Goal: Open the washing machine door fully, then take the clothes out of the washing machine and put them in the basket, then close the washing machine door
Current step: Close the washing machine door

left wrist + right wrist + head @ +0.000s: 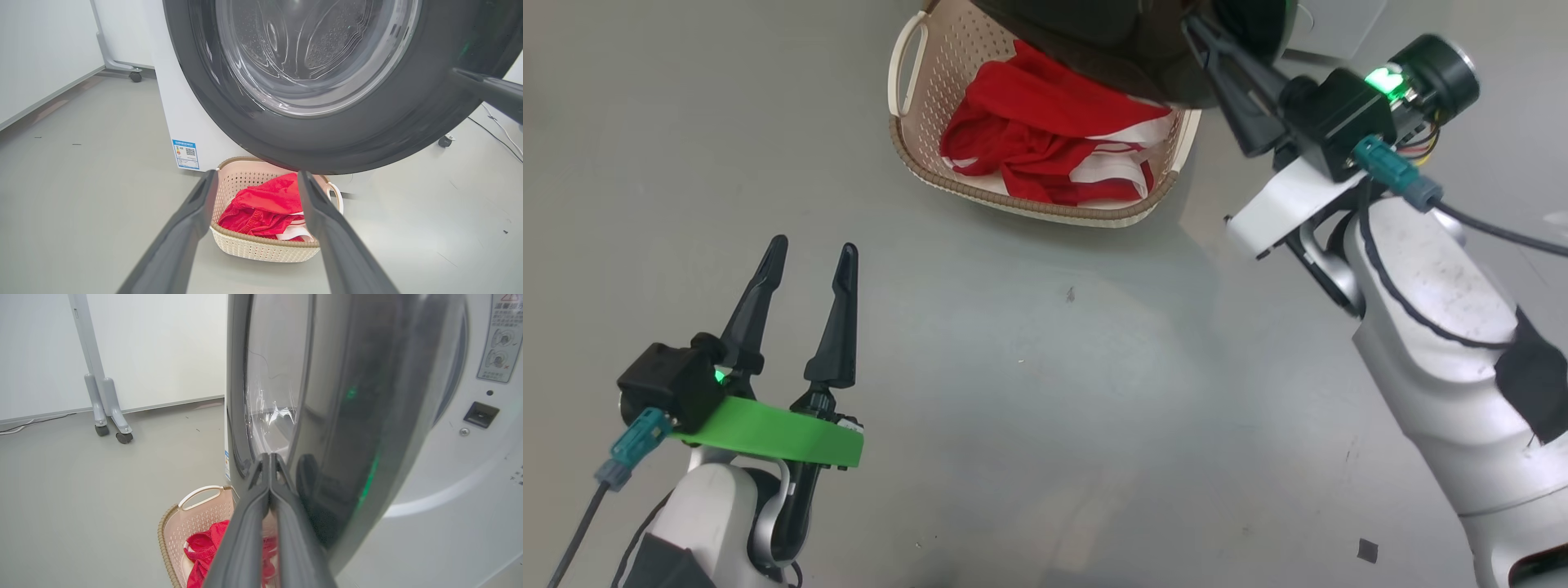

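The washing machine door (pixel 367 134), with a black rim and a bulging glass window, stands partly open over the basket (pixel 261 249). In the right wrist view the door (pixel 347 416) is seen nearly edge-on. My right gripper (pixel 269 457) is shut, its tips against the door's outer black rim; in the head view the right gripper (pixel 1192 24) reaches up to the door (pixel 1111 41). The red clothes (pixel 1045 122) with white trim lie in the cream basket (pixel 1013 204). My left gripper (pixel 814 245) hangs open and empty over the floor, well short of the basket. The white washing machine (pixel 184 114) stands behind.
Grey floor lies all around the basket. A wheeled stand (pixel 108 420) and a white wall panel are to the machine's left. A cable (pixel 502 134) and a caster (pixel 445 141) lie to the right. The machine front carries the latch slot (pixel 481 413).
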You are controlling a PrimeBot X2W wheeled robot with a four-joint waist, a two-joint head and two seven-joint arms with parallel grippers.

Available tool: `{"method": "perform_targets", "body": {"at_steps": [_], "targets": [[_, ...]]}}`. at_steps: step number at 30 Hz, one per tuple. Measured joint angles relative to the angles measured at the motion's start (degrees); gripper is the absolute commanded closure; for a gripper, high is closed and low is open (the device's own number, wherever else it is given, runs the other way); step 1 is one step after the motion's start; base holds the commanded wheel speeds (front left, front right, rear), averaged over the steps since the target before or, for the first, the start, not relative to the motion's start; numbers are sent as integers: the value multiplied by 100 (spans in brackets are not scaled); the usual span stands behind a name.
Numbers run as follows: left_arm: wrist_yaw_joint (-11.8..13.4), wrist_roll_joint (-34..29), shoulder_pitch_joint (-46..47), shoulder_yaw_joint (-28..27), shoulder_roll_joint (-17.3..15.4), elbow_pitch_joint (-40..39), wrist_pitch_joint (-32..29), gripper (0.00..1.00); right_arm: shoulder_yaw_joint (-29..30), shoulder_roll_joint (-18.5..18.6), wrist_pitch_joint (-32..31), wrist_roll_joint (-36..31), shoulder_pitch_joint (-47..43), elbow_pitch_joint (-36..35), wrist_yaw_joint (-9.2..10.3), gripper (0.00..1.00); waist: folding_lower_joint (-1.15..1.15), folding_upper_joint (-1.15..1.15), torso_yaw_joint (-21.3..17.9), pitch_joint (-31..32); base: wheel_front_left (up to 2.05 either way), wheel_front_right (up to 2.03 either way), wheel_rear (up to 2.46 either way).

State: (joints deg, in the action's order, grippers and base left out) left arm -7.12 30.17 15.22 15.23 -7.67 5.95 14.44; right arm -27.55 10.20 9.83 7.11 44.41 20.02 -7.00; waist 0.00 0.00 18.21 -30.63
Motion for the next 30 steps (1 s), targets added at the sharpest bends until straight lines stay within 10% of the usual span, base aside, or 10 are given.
{"method": "perform_targets", "body": {"at_steps": [30], "targets": [[0, 259, 532, 320, 247, -69, 0, 0, 441, 744, -255, -131, 2057, 557, -49, 100, 0, 0, 332, -1046, 0, 0, 0]]}}
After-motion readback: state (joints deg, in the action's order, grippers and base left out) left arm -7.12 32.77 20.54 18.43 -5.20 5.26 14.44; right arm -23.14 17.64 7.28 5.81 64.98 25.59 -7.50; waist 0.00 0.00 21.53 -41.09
